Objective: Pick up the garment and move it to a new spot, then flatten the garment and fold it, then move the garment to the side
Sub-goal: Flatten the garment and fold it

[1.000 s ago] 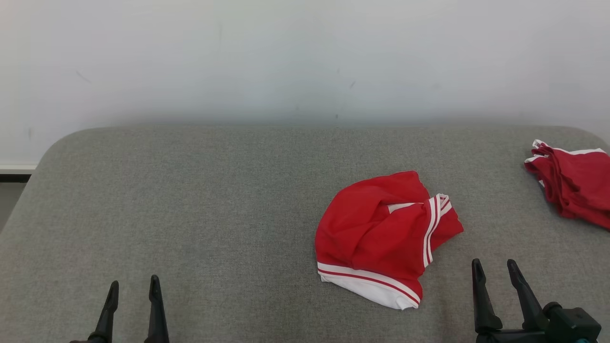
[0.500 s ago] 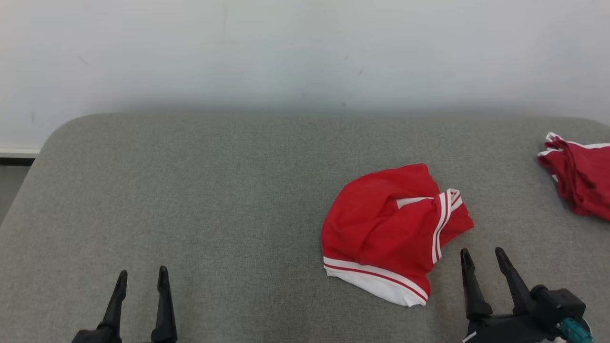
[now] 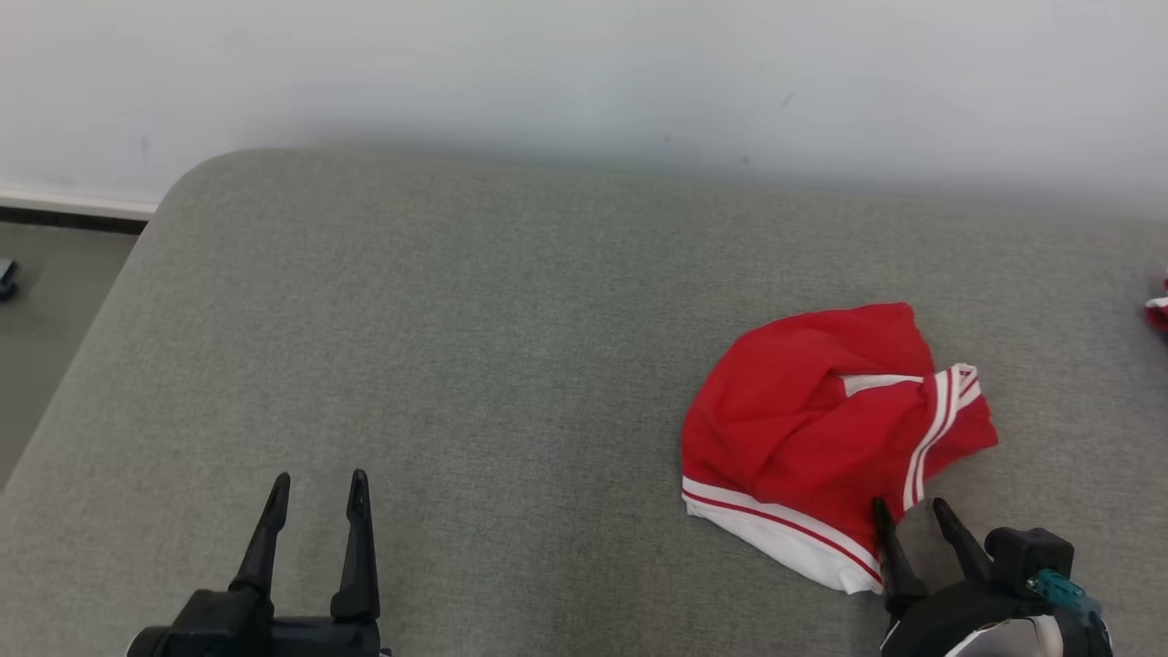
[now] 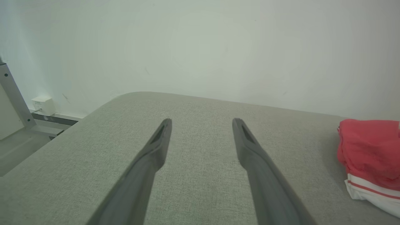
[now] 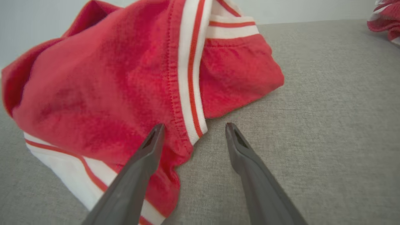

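Observation:
A crumpled red garment (image 3: 821, 429) with white stripes and a white band lies on the grey padded surface (image 3: 474, 365), right of centre. My right gripper (image 3: 911, 509) stands open at the garment's near right edge; in the right wrist view its left finger overlaps the garment (image 5: 103, 87) while the right finger is over bare surface. My left gripper (image 3: 315, 484) is open at the lower left over bare surface, well apart from the garment (image 4: 368, 153), which lies to the right of the left gripper (image 4: 201, 122) in its wrist view.
A second red and white cloth (image 3: 1159, 310) lies at the far right edge (image 5: 386, 14). A white wall (image 3: 584, 73) backs the surface. The surface's rounded left corner drops to the floor (image 3: 46, 301). A metal frame leg (image 4: 12, 97) stands left.
The head camera has turned left and down, so everything shifted right in view. My right gripper has closed in on the garment's near right edge. The left gripper has risen a little in view.

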Controlling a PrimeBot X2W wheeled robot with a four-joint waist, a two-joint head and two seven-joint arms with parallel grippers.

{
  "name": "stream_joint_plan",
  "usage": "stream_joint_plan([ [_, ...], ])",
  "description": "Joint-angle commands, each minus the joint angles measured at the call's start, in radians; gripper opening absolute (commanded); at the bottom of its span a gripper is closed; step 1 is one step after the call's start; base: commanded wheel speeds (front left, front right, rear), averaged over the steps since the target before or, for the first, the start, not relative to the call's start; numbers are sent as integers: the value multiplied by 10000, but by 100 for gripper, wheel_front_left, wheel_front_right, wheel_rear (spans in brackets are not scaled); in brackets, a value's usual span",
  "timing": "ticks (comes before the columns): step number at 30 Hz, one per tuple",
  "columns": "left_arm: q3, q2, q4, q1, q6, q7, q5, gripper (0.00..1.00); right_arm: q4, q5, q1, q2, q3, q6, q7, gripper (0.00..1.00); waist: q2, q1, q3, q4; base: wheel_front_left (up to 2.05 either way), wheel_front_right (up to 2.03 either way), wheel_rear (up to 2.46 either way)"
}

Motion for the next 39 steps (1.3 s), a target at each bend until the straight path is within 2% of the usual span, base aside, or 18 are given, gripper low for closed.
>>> stream_joint_plan([
  [1,-7,-28,10,-192,-13,-31,-22,100,360,100,-233,-12,80,-24,-81,100,0,-1,230,278,0,0,0],
  [7,38,-51,65,-357,-66,-31,48,100,1800,650,-839,189,554,-24,-121,100,0,-1,334,471,0,0,0],
  [8,47,-51,67,-375,-74,-31,66,100,2043,767,-905,216,620,-24,-121,40,0,-1,339,481,0,0,0],
  [9,54,-53,78,-387,-79,-31,75,100,2285,861,-985,242,713,-24,-107,0,0,-1,341,486,0,0,0],
  [13,106,-50,114,-365,-66,-31,130,100,2745,1235,-1210,256,914,-24,-215,0,0,-1,259,429,0,0,0],
  [17,143,-54,117,-186,-56,-31,164,100,2537,1504,-1086,-174,790,-28,-314,0,0,-1,133,124,0,0,0],
  [25,46,-58,30,-115,-64,-31,137,100,435,2138,-46,-1500,-364,-26,-341,0,0,-1,-64,-764,0,0,0],
  [29,-1,-56,42,-152,-42,-31,92,100,-223,2586,-37,-2468,-868,-26,-289,0,0,-1,-114,-1025,0,0,0],
  [33,-53,-55,111,-132,-21,-31,70,100,-890,2961,-363,-3273,-1587,-26,87,0,0,-1,-205,-1096,0,0,0],
  [39,-114,-56,136,-111,3,-31,-29,100,-2060,2619,-786,-3795,-2272,-25,856,0,0,-1,-291,-937,0,0,0],
])
